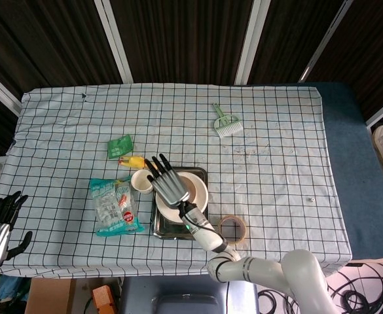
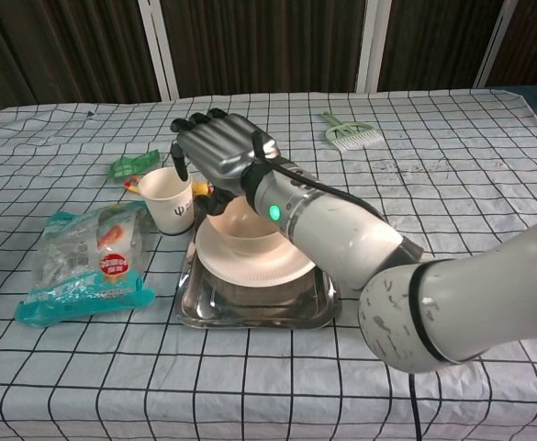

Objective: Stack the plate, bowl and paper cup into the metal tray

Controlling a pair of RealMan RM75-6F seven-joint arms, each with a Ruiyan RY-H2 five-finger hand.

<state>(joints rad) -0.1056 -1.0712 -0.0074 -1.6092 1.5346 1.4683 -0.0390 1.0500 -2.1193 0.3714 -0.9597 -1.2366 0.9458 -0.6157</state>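
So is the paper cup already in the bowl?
No, the paper cup stands on the cloth left of the metal tray, outside the bowl.

The head view looks steeply down from high above the near edge of the desk (image 1: 276, 131), far enough off to take in all four edges and the dark curtains past the far edge. The chest view sits low at the near edge, looking down at a slant toward the far edge and much closer. Both views share the metal tray (image 1: 162, 229) (image 2: 250, 312) by the near edge.
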